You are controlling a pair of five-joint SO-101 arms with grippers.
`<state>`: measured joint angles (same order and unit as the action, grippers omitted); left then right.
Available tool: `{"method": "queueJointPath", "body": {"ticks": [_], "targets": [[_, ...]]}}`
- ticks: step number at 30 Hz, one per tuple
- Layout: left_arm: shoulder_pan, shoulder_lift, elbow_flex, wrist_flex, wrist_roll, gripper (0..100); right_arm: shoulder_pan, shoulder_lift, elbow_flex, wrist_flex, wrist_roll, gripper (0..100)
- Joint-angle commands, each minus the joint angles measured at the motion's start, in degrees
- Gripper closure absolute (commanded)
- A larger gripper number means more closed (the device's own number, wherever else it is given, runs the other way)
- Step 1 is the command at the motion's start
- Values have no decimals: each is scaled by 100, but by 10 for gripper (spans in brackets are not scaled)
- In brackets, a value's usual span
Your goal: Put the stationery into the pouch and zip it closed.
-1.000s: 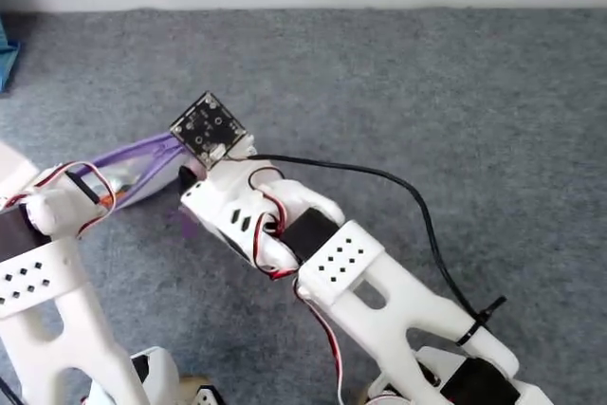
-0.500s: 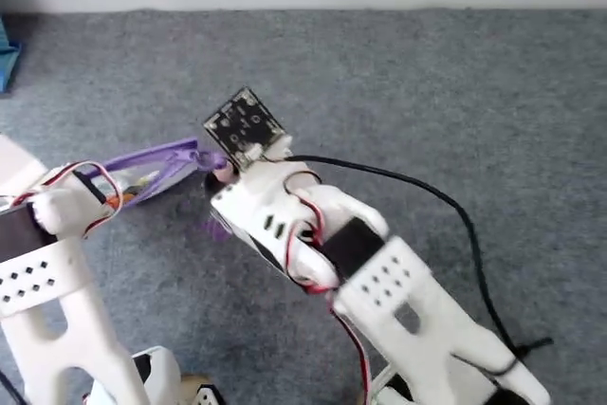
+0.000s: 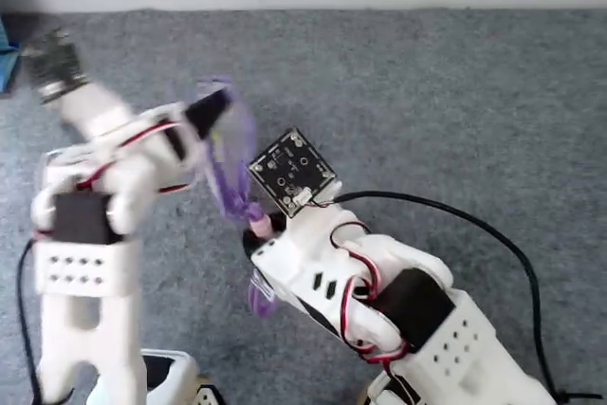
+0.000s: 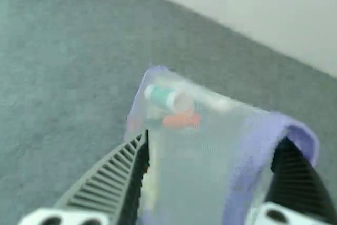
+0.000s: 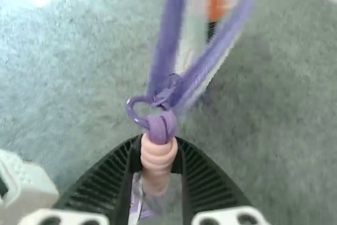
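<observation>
1. The left gripper [image 4: 210,183], its arm bent high, is open by the clear purple-edged pouch [image 4: 210,130] above the grey carpet [image 3: 427,92].
2. The right gripper [image 5: 156,148], raised and stretched forward, pinches the zipper pull [image 5: 157,164].

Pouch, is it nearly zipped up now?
Done: the stationery lies inside the pouch. In hand: the left gripper holds nothing, and the right gripper pinches the zipper pull. Left: the zip's two purple sides gape beyond the slider, so it probably needs pulling shut.
</observation>
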<state>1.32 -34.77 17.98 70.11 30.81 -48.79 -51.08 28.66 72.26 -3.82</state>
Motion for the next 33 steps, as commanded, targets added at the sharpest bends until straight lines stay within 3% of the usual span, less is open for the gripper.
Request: {"method": "queueJointPath", "body": {"ticks": [1,5,12,19,22,27,33], "targets": [[862,457,-356,-457,-387,663,-31,-365,-35,382,-220,991],[1301,738,-637,-290,-527,663,119,-585,79,549,-202,991],[1204,475,-1982,782,-527,661,963,-637,176,514,-193,991],[1626,-97,-2211,1618,-545,661,1165,-611,176,-233,35,991],[1248,-202,-2211,1987,-677,660,1244,-453,141,-708,316,991],[536,-220,-2211,2963,-1644,660,1578,-268,141,-1209,589,991],[404,-738,-1534,3042,-2224,658,1842,-251,132,-1288,1090,991]]}}
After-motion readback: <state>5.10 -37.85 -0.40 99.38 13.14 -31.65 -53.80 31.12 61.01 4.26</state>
